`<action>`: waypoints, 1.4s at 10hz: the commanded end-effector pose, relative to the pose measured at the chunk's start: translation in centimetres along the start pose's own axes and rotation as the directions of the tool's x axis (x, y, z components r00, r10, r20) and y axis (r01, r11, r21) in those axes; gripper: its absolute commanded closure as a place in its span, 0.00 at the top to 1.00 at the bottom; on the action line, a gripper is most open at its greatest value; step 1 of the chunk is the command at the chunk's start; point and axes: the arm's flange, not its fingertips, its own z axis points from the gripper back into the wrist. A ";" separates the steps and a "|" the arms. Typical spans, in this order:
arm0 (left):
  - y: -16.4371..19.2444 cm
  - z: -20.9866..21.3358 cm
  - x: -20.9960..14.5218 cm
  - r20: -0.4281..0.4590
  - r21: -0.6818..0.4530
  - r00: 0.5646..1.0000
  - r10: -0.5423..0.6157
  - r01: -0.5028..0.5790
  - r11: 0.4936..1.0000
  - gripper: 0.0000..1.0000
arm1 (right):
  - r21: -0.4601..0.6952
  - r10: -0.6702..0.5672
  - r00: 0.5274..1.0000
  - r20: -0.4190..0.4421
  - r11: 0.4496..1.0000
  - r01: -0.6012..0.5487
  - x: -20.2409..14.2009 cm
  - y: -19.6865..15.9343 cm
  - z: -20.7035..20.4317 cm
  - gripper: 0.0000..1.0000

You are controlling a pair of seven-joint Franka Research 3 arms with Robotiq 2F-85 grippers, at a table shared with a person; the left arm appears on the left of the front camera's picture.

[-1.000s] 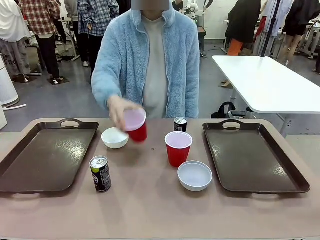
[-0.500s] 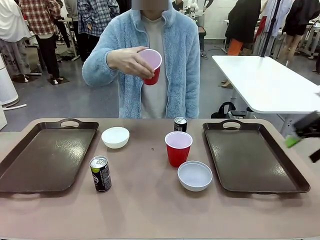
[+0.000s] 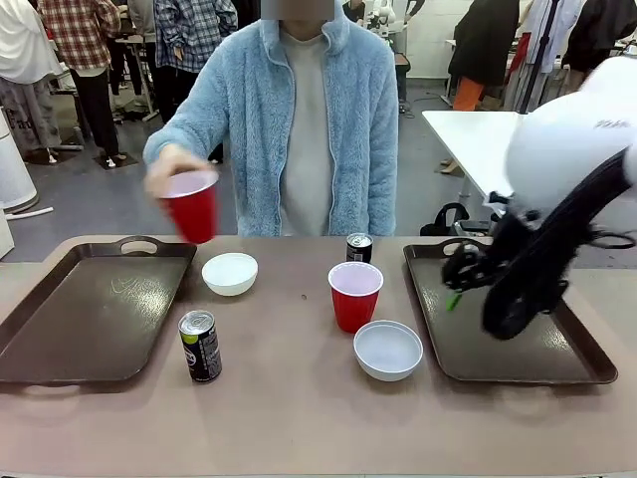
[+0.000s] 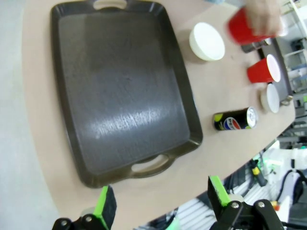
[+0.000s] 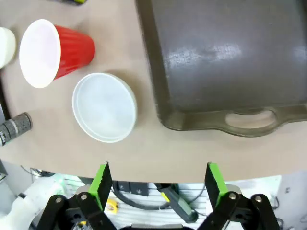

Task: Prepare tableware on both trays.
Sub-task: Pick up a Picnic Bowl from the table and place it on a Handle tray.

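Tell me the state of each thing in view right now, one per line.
Left tray: empty.
Right tray: empty.
Held red cup: in the air, in the person's hand.
Standing red cup: upright, empty.
Left bowl: upright, empty.
Right bowl: upright, empty.
Near can: upright.
Far can: upright.
Left tool: open.
Right tool: open.

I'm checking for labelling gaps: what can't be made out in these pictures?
- Front view: right gripper is motion-blurred, so its jaws are unreadable.
- Front view: far can has its lower part hidden behind the standing red cup.
- Left wrist view: person's hand and held cup are blurred.
- Right wrist view: near can is cut off by the left edge.
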 end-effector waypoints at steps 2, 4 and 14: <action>0.2 0.1 0.0 0.006 -0.012 1.000 -0.001 0.001 1.000 1.00 | -0.033 -0.012 1.000 -0.005 0.999 0.012 2.1 3.6 -2.1 1.00; 0.2 0.1 0.0 0.006 -0.012 1.000 -0.001 0.001 1.000 1.00 | -0.015 -0.005 1.000 -0.003 1.000 0.005 0.0 1.8 -1.2 1.00; 0.2 0.1 0.0 0.006 -0.012 1.000 -0.001 0.001 1.000 1.00 | -0.154 0.121 0.988 -0.091 0.979 -0.134 3.7 6.4 -9.6 1.00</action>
